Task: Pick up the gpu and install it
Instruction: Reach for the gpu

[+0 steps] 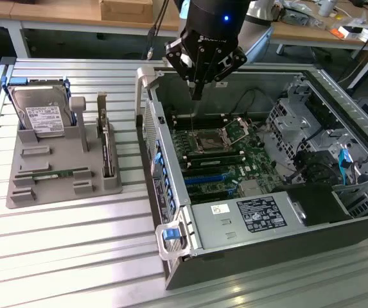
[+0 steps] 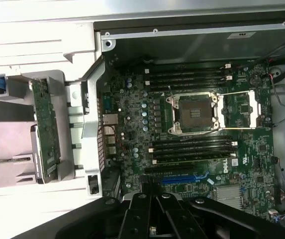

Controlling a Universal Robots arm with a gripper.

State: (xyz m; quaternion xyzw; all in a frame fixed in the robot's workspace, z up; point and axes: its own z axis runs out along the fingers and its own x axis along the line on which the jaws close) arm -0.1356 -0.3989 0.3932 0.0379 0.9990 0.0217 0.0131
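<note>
Gripper (image 1: 197, 90) clenched and empty, hanging over the case (image 1: 164, 167). Gpu (image 1: 107, 144) stands upright in the gray holder (image 1: 49, 154) beside the case. Wrist view looks straight down on the motherboard (image 2: 132, 114) inside the case.

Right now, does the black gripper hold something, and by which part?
Nothing is held. The black gripper hangs empty over the open computer case; the dark thin gpu stands in the grey holder.

gripper (image 1: 196, 94): one, by my count
gpu (image 1: 108, 151): one
hard drive (image 1: 41, 115): one
memory stick (image 1: 50, 174): one
grey holder (image 1: 49, 194): one
computer case (image 1: 235, 250): one
processor socket (image 1: 204, 140): one, as I see it
bench (image 1: 74, 247): one
</note>
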